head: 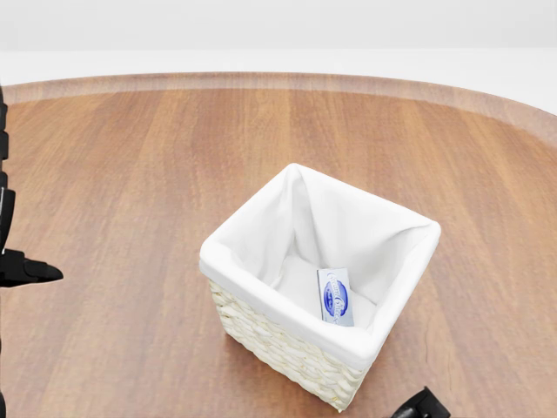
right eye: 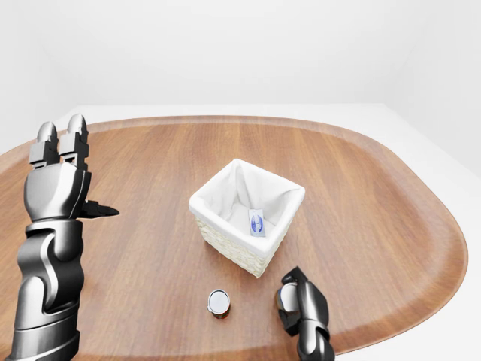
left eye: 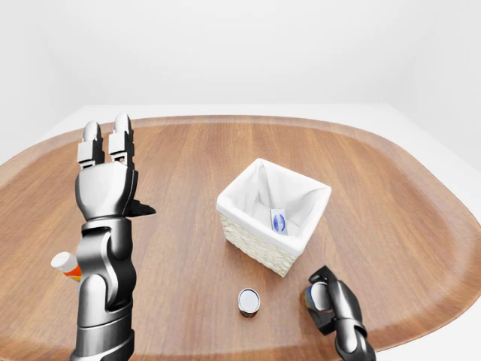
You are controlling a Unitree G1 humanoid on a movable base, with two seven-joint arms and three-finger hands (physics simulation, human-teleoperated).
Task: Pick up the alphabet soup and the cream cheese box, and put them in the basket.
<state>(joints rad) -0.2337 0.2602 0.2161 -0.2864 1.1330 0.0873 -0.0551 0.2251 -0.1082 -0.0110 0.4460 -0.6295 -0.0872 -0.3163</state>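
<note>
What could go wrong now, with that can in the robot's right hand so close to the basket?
The right hand is wrapped round a can low down near the table's edge, so a weak grip could drop it off the table. Lifting it may bump the basket's wicker wall and shift it. Another small can stands close by and could be knocked over.
</note>
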